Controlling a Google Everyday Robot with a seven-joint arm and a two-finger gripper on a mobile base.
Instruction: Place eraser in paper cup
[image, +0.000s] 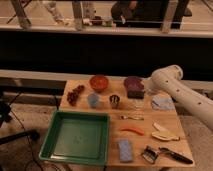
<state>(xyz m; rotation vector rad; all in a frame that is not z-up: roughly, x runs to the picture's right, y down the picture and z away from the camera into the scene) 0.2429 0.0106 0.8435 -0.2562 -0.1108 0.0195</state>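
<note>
Gripper: the gripper (137, 91) is at the end of the white arm (172, 82), which reaches in from the right. It hangs over the back of the table, just in front of the purple bowl (132, 81).
Grip state: cannot tell. The tip shows only as a dark mass.
Eraser: a dark rectangular shape (133, 94) sits at the gripper's tip and is judged to be the eraser. Whether it is held or lying on the table cannot be told.
Paper cup: a pale round cup (137, 105) stands just in front of the gripper, between the metal cup (114, 101) and the blue cloth (162, 102). Its outline is faint.
Other items: a red bowl (99, 82), a dark red fruit cluster (75, 94) and a light blue cup (93, 100) are at the back left. The green tray (50, 145) is at the front left and the blue sponge (125, 150) beside it. The black-handled tool (172, 155) is at the front right.
Table: the wooden table (112, 117) bears all of these.
Progress: nothing dark shows inside the paper cup, so placement is judged not yet done.
Remaining: grip the eraser if it is not yet held, bring it over the cup mouth, lower it and release.
Risk: the cup looks light and may tip if struck.
</note>
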